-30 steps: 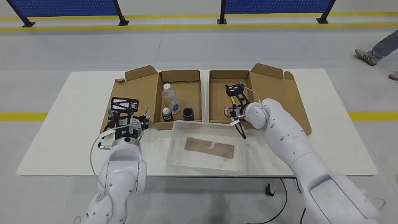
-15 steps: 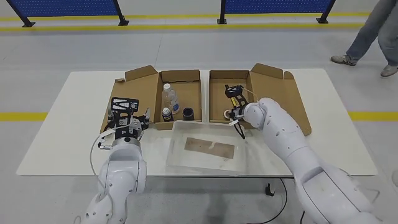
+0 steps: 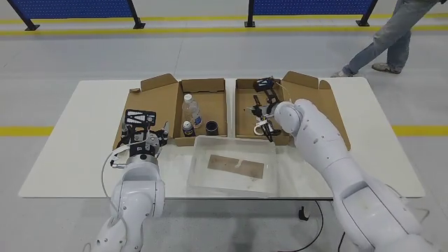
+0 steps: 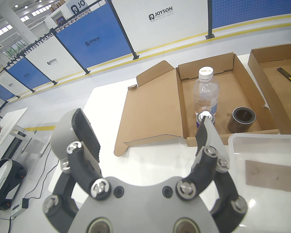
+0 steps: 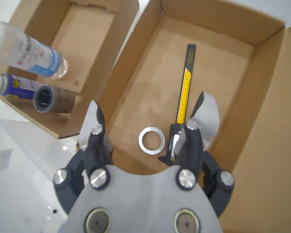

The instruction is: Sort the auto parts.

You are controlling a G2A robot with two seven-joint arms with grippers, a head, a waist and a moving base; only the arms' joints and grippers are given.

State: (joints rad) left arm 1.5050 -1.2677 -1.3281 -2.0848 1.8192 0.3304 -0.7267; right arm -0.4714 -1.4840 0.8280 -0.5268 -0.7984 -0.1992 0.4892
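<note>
Right hand (image 5: pixel 149 101) hung over the near end of the right-hand box (image 5: pixel 208 8), fingers spread wide with nothing between them (so no part in transit, as far as I could see). Closest to it, right under the gap between the fingers, a silver ring (image 5: pixel 151 140) lay flat on the box floor. Just beside the ring, next to one finger, was the caliper (image 5: pixel 185 86), head nearest the hand and yellow scale running away toward the far wall.

Off to the side of that hand, the neighbouring box (image 5: pixel 87 37) held a dark sleeve (image 5: pixel 46 99), a spray can (image 5: pixel 17 87) and a clear bottle (image 5: pixel 26 54), all bunched in its near corner.

Left hand (image 4: pixel 143 120) was spread and empty too, sitting above bare desk (image 4: pixel 160 156). That same box was out past its fingertips and the clear tray (image 4: pixel 232 138) was off to one side.

My read: sorting looked mostly done, with five items boxed. The only thing outside a box was a flat brown piece (image 4: pixel 271 175) lying in the tray. Whether that counted as a part or just a liner, I couldn't tell.
</note>
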